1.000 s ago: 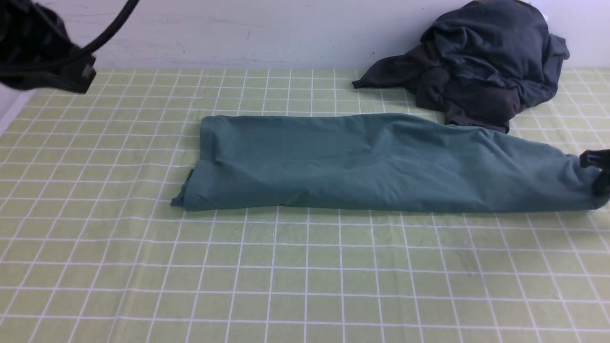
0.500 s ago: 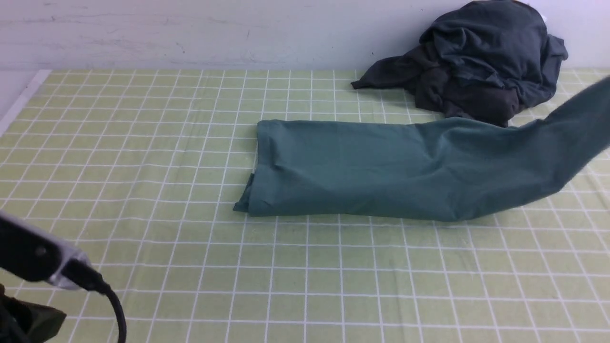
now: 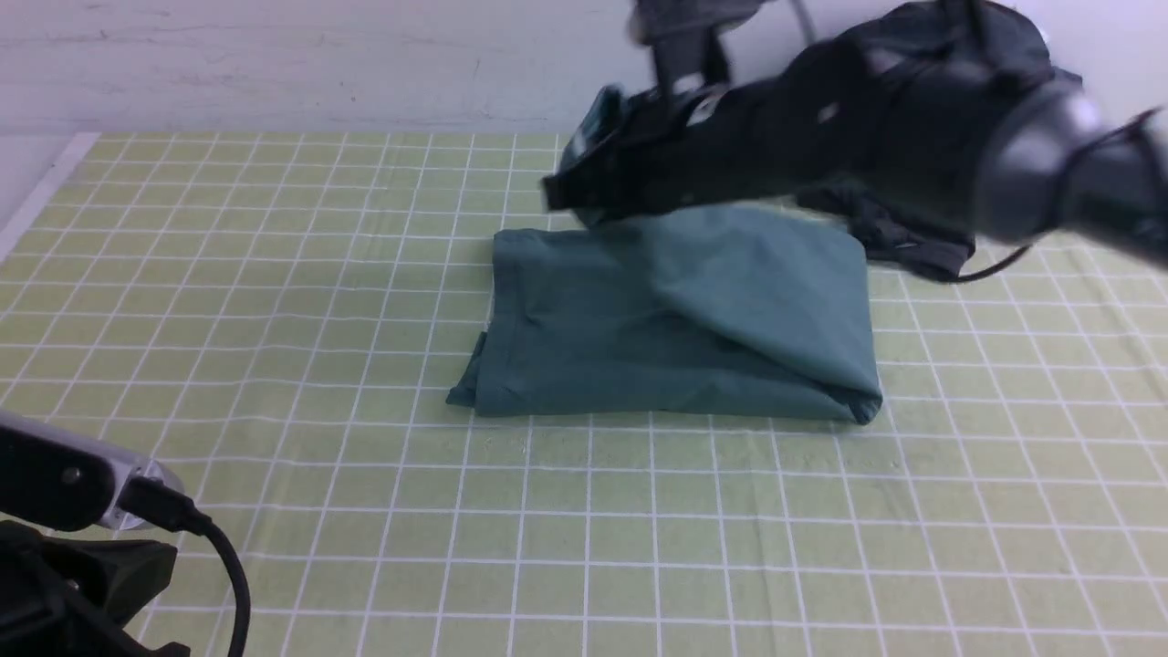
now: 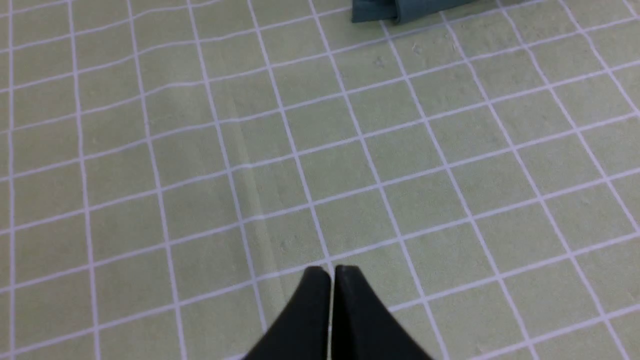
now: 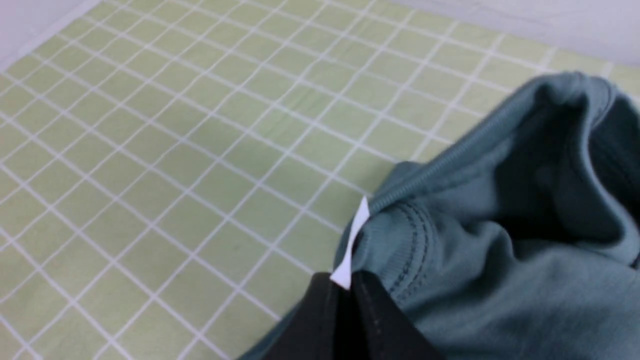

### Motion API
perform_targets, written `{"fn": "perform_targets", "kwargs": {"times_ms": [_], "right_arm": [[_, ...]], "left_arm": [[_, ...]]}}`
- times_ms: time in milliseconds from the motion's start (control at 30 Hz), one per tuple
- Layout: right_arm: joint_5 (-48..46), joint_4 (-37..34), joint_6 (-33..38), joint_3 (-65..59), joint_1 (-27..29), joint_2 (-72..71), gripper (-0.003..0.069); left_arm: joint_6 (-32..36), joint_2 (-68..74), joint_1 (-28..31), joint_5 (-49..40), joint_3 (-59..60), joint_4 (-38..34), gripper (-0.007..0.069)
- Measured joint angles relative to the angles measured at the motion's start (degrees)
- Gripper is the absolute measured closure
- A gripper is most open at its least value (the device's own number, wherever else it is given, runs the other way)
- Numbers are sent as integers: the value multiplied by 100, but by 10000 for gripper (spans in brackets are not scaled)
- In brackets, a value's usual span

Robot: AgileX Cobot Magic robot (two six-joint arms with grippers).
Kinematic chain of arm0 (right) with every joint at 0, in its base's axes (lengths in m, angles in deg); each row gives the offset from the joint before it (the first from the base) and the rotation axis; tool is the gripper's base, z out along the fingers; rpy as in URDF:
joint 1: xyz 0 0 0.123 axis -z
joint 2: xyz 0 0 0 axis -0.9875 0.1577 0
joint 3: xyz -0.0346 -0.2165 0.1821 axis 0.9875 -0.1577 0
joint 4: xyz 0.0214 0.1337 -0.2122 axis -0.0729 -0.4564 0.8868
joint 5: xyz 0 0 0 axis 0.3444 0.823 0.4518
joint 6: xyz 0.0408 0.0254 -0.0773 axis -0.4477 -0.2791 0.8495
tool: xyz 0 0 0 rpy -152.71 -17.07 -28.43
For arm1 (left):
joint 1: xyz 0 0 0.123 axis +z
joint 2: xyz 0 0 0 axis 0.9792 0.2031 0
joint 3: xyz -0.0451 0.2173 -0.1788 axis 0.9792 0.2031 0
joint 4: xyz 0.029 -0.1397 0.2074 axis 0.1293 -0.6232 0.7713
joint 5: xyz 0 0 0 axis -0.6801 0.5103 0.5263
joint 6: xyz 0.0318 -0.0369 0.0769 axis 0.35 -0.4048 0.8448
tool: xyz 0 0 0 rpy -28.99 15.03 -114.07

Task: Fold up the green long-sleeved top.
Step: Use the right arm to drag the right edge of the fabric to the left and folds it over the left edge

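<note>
a moment ago the green top point(image 3: 675, 319) lay long towards three o'clock; now its far end has been carried over to eleven o'clock, so it sits halved mid-table on the checked cloth point(image 3: 274, 319). i'd say the final fold is nearly done, only not laid down. the right arm stretches low across twelve o'clock, right gripper point(image 5: 347, 287) pinched on the collar edge by the white label point(image 5: 352, 240). left gripper point(image 4: 332, 272) waits at seven o'clock, fingers together, empty.

My gripper point(image 5: 346, 289) is clamped on the top point(image 5: 500, 260), pinching it at the ribbed collar point(image 5: 412, 237). A white tag point(image 5: 354, 235) sticks out right at my fingertips. The fabric bunches in loose folds over the checked table point(image 5: 175, 175).
</note>
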Motion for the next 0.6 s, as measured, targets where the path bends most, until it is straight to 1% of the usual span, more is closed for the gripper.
{"fn": "perform_targets", "kwargs": {"times_ms": [100,200,233,267,367,400,433,467,500,567,600], "right_arm": [[50,-18,1,308,-180,460,624],[-138,-18,1,1026,-292,1044,511],[-251,-18,1,1134,-292,1101,488],[-439,-4,1,1354,-292,1140,438],[-952,131,1,1738,-279,1131,366],[-983,145,1,1738,-280,1131,363],[-1252,250,1,1898,-260,1102,346],[-1384,301,-25,1965,-238,1089,344],[-1480,322,-53,1977,-224,1089,347],[-1726,454,-121,1989,-198,1127,385],[-1752,464,-130,1989,-192,1137,385]], "left_arm": [[0,-6,0,-11,0,-28,627],[0,-6,0,-18,0,-66,627],[0,-6,0,-18,0,-68,627],[0,-6,0,-18,0,-68,627],[0,-6,0,-18,0,-72,627],[0,-6,0,-18,0,-72,627],[0,-6,0,-18,0,-72,627],[0,-6,0,-18,0,-72,627],[0,-6,0,-4,0,-72,627],[0,-6,0,23,0,-85,627],[0,-6,0,35,0,-95,627]]}}
